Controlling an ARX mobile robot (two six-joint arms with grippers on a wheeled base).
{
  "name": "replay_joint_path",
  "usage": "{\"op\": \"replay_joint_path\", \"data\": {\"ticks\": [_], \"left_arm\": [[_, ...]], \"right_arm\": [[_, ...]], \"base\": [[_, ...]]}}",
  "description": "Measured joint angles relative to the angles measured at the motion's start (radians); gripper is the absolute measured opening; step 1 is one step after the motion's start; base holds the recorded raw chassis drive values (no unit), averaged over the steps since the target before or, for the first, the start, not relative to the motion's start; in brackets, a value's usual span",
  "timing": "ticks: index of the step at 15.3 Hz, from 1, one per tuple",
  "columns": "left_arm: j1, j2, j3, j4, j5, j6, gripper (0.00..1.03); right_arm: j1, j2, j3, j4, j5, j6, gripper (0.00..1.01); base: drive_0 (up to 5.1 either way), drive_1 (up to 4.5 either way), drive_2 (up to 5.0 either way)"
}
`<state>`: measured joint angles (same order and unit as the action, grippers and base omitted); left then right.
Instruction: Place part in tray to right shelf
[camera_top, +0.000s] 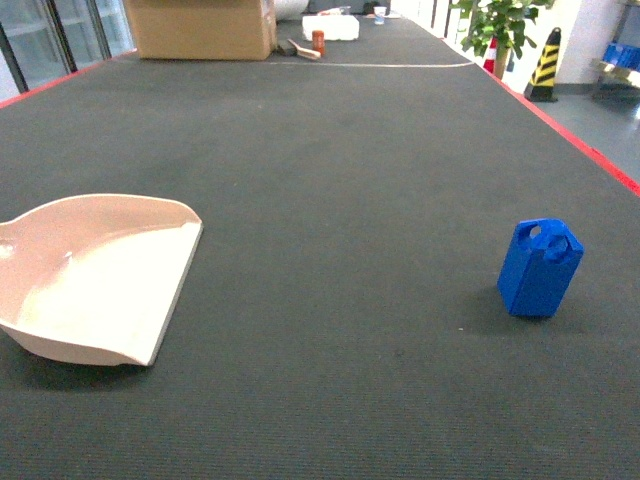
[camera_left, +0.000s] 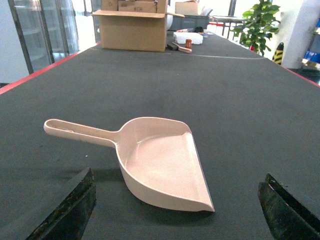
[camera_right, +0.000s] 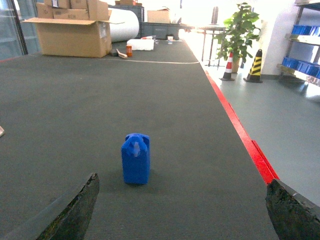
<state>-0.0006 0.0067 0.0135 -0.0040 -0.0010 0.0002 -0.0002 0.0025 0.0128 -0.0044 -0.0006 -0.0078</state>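
**Part and tray well apart, both hands wide and empty**

The part (camera_top: 540, 268) stands upright on the dark worktop (camera_top: 330, 180) at the right of the head view, a little below mid-height. The tray (camera_top: 95, 275) lies at the left edge of that view, well apart from the part, with nothing in it. The right shelf is partly in view at the upper right of the right wrist view.

The step in hand looks like the first pick: getting the part into the tray. In the right wrist view the right hand (camera_right: 182, 212) has its two fingers far apart at the lower corners of the frame, holding nothing, and the part sits ahead of it, left of centre. A good grasp would first bring the hand leftward so the part is centred between the fingers, then close on the flat side faces below the bevelled corners, not on the thin loop handle, which could slip or tip the block.

The left hand (camera_left: 177, 210) is likewise spread wide and empty, with the tray just ahead of it.

The part's long axis is vertical, handle uppermost. In the left wrist view the tray's long axis runs from upper left to lower right: stub handle toward the left of the frame, flat open edge toward the lower right.
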Motion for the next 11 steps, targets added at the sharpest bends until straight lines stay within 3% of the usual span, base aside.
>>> {"op": "replay_joint_path", "data": {"ticks": [1, 2, 3, 4, 5, 6, 8, 9, 11], "left_arm": [[-0.015, 0.007, 0.002, -0.015, -0.039, -0.008, 0.98], [-0.072, 0.071, 0.015, -0.032, -0.192, -0.055, 0.98], [-0.077, 0.09, 0.018, -0.025, -0.218, -0.064, 0.98], [-0.042, 0.212, 0.029, 0.035, -0.263, -0.144, 0.98], [0.04, 0.335, 0.035, 0.13, -0.21, -0.25, 0.98], [0.111, 0.488, 0.048, 0.269, -0.112, -0.352, 0.98], [0.204, 0.857, 0.103, 0.577, 0.039, -0.558, 0.98], [0.247, 1.081, 0.151, 0.745, 0.082, -0.644, 0.98], [0.3, 1.428, 0.245, 0.977, 0.174, -0.768, 0.98]], "right_arm": [[0.0, 0.0, 0.0, 0.0, 0.0, 0.0, 0.98], [0.0, 0.0, 0.0, -0.001, 0.0, 0.0, 0.98], [0.0, 0.0, 0.0, -0.001, 0.0, 0.0, 0.98], [0.0, 0.0, 0.0, 0.002, 0.0, 0.0, 0.98], [0.0, 0.0, 0.0, 0.0, 0.0, 0.0, 0.98], [0.0, 0.0, 0.0, 0.0, 0.0, 0.0, 0.98], [0.0, 0.0, 0.0, 0.0, 0.0, 0.0, 0.98], [0.0, 0.0, 0.0, 0.0, 0.0, 0.0, 0.98], [0.0, 0.0, 0.0, 0.0, 0.0, 0.0, 0.98]], "base": [[0.0, 0.0, 0.0], [0.0, 0.0, 0.0], [0.0, 0.0, 0.0], [0.0, 0.0, 0.0], [0.0, 0.0, 0.0], [0.0, 0.0, 0.0], [0.0, 0.0, 0.0], [0.0, 0.0, 0.0], [0.0, 0.0, 0.0]]}}
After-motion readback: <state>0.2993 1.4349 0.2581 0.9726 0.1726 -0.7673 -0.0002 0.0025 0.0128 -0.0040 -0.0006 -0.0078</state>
